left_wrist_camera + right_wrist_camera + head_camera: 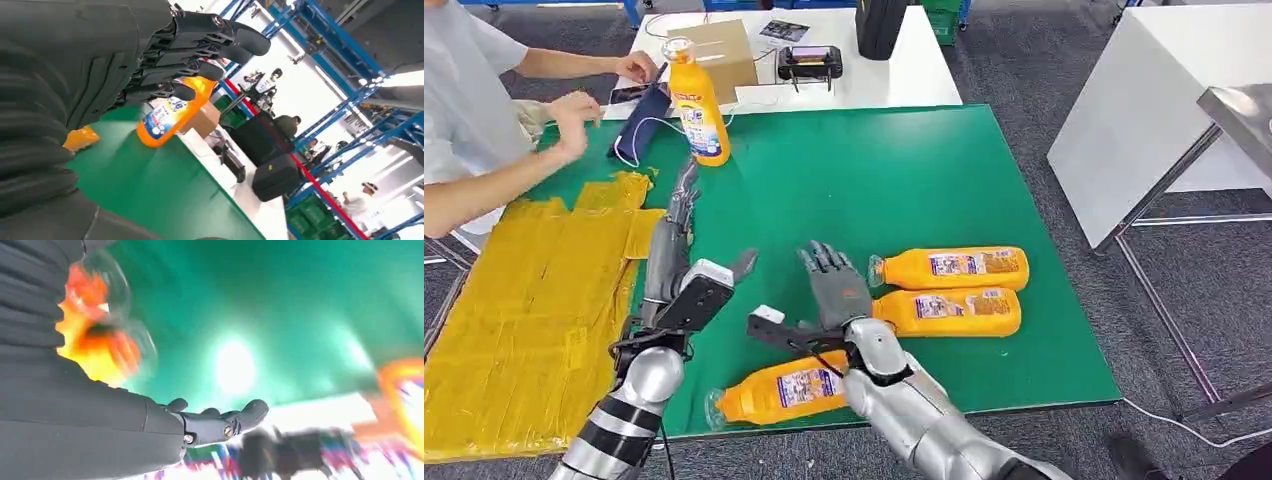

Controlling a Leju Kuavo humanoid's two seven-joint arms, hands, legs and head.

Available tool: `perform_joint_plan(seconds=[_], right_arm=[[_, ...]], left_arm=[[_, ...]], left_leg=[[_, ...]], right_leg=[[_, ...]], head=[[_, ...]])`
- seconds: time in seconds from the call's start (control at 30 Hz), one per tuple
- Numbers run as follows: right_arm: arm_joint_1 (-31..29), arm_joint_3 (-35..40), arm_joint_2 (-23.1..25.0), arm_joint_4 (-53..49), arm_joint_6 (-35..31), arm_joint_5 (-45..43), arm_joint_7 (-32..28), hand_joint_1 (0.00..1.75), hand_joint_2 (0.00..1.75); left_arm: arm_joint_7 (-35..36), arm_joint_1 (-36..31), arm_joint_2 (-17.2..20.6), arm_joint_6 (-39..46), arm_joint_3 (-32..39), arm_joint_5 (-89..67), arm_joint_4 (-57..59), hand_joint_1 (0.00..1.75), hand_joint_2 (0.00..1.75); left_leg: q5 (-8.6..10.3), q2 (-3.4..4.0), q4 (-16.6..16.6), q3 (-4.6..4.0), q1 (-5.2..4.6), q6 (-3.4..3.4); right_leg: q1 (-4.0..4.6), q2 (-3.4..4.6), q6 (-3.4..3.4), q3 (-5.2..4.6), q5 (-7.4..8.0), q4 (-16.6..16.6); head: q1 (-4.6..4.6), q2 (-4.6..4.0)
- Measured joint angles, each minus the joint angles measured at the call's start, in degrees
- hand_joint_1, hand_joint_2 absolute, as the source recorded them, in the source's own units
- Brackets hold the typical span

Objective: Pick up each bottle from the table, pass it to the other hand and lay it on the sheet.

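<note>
An orange bottle stands upright at the far left of the green table, with a person's hands close to it. Three more orange bottles lie flat: two side by side at the right, one by the front edge. The yellow sheet covers the table's left side. My left hand stretches toward the upright bottle, fingers apart and holding nothing. My right hand is spread and empty, just left of the paired bottles' caps. A blurred bottle shows behind my right hand.
A person leans in from the left, hands over a blue pouch. Behind the green table stands a white table with a cardboard box, a black device and a black bag. Another white table stands right.
</note>
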Motion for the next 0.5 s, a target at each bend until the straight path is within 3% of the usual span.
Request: perform_joint_plan(seconds=[0.27, 0.4, 0.5], right_arm=[[5.8, 4.0, -2.1, -20.0, -5.1, 20.7, 4.0, 0.0, 1.75], [7.3, 5.1, -2.7, -24.3, -6.5, 23.9, 4.8, 0.0, 1.75], [6.2, 7.7, -4.5, -26.6, -9.7, 26.1, 12.0, 0.0, 1.75]], left_arm=[[0.0, 3.2, -0.5, -0.6, 2.6, -1.8, -2.8, 0.0, 1.75], [0.0, 3.9, -0.6, -0.6, 3.1, -2.1, -3.7, 0.0, 1.75], [0.0, 4.1, -0.7, -0.6, 3.5, -2.1, -3.8, 0.0, 1.75]], left_leg=[[-0.01, -0.02, 0.0, -0.09, 0.0, 0.0], [-0.01, -0.04, 0.0, -0.09, 0.0, 0.0], [0.0, -0.04, 0.0, -0.1, -0.01, 0.0]], right_leg=[[0.0, 0.0, 0.02, -0.06, -0.04, 0.0], [0.0, 0.0, 0.02, -0.05, -0.03, 0.0], [0.0, 0.0, 0.06, -0.03, 0.0, 0.0]], head=[[0.02, 0.0], [0.02, 0.0], [0.02, 0.0]])
